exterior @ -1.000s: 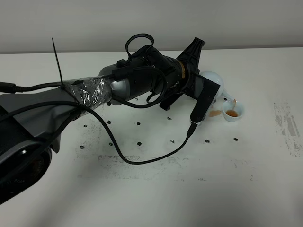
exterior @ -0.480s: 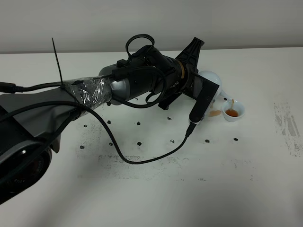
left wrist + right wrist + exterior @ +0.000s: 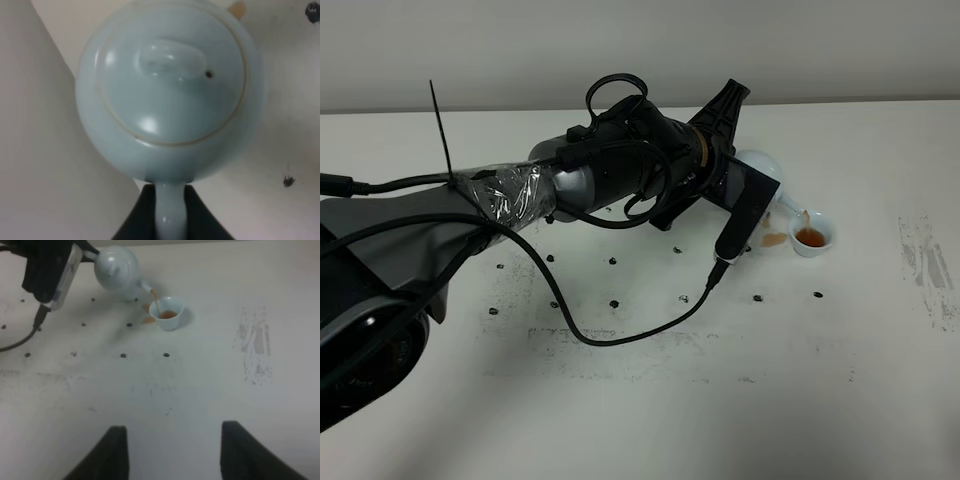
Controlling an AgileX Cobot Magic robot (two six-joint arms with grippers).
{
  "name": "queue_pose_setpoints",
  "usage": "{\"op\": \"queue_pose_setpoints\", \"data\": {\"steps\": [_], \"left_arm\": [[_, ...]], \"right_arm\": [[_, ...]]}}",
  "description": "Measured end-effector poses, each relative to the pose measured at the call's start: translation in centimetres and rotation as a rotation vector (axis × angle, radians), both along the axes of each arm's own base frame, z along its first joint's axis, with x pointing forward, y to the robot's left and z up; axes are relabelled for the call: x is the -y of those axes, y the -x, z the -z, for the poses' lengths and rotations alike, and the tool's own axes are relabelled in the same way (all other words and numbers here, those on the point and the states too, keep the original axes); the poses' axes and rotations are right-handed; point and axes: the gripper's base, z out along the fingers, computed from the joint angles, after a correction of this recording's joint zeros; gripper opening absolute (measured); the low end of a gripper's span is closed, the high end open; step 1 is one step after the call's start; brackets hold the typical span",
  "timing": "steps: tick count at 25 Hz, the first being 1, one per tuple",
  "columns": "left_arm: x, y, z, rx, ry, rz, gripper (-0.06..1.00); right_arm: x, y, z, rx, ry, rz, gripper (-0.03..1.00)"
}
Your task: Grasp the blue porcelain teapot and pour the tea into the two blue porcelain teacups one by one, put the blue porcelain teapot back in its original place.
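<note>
The blue porcelain teapot [image 3: 761,166] [image 3: 167,90] [image 3: 117,268] hangs tilted above the table at the right, spout down. My left gripper [image 3: 170,217] is shut on its loop handle. A thin stream of tea [image 3: 155,300] runs from the spout into one blue porcelain teacup [image 3: 812,236] [image 3: 167,313], which stands upright and holds brown tea. The other teacup is out of view. My right gripper [image 3: 172,455] hovers open and holds nothing, well in front of the cup.
A small puddle of spilled tea [image 3: 775,240] [image 3: 149,320] lies on the white table [image 3: 650,400] beside the cup. The left arm and its black cable [image 3: 620,335] stretch across the middle. Black dots mark the tabletop, with grey scuffs [image 3: 930,270] at the right.
The left wrist has turned slightly and shifted a little left, tipping the teapot further. Tea keeps running into the cup.
</note>
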Motion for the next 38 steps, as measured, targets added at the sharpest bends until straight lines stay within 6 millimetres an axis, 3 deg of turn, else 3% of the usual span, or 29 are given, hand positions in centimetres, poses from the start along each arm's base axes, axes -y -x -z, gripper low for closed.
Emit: {"op": "queue_pose_setpoints", "data": {"steps": [38], "left_arm": [[-0.06,-0.08,-0.04,0.013,-0.01,0.001,0.07]], "right_arm": [[0.0,0.0,0.0,0.0,0.0,0.0,0.45]]}}
